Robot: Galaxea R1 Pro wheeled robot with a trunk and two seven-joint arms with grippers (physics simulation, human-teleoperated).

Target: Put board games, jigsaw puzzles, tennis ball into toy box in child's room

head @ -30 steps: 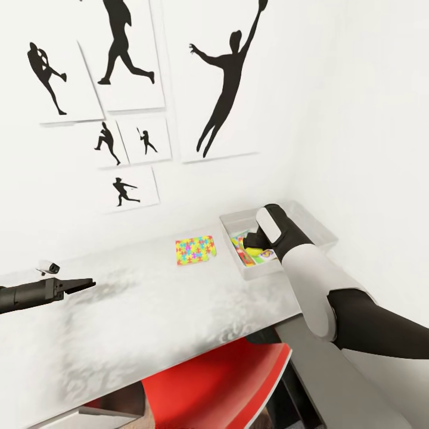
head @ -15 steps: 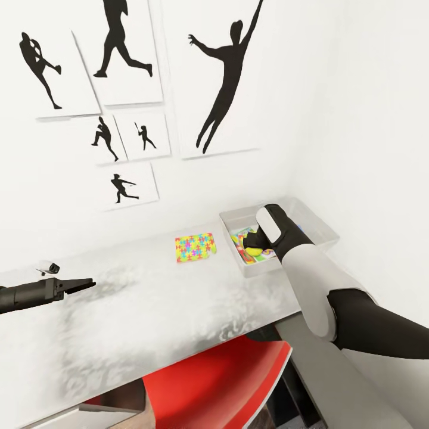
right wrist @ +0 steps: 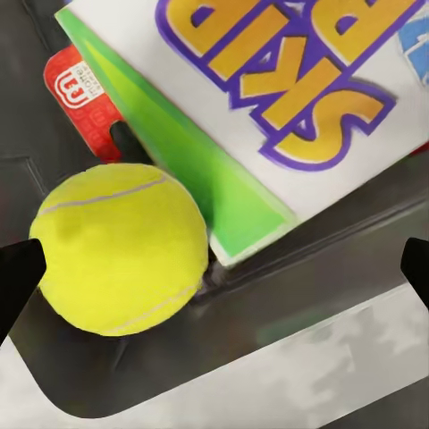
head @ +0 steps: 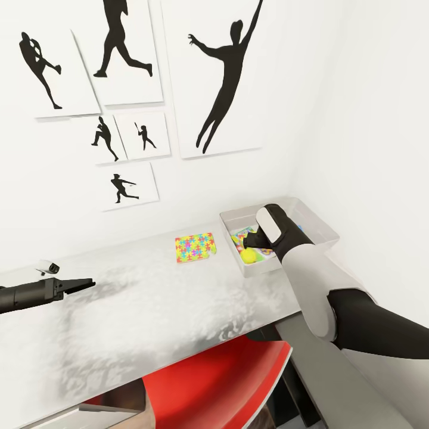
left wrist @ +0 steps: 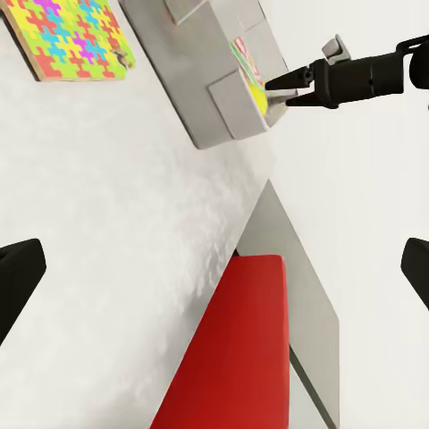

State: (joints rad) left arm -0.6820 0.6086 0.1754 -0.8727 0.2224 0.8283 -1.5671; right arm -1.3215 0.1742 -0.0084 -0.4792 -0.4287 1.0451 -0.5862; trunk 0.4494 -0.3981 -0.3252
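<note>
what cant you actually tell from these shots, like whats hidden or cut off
- Toy box contents, head view: the right arm hides most of them, so the games inside cannot be counted.
- SKIP-BO board game, right wrist view: cut off by the frame edges.
- Right pincer, left wrist view: too small to tell whether it is open.
- Jigsaw puzzle, left wrist view: cut off by the frame edge.

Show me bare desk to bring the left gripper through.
Bare glossy white-grey table stretches between the left gripper and the multicoloured jigsaw puzzle. Crowded: the light grey toy box, holding the SKIP-BO board game, yellow-green tennis ball and right gripper.
</note>
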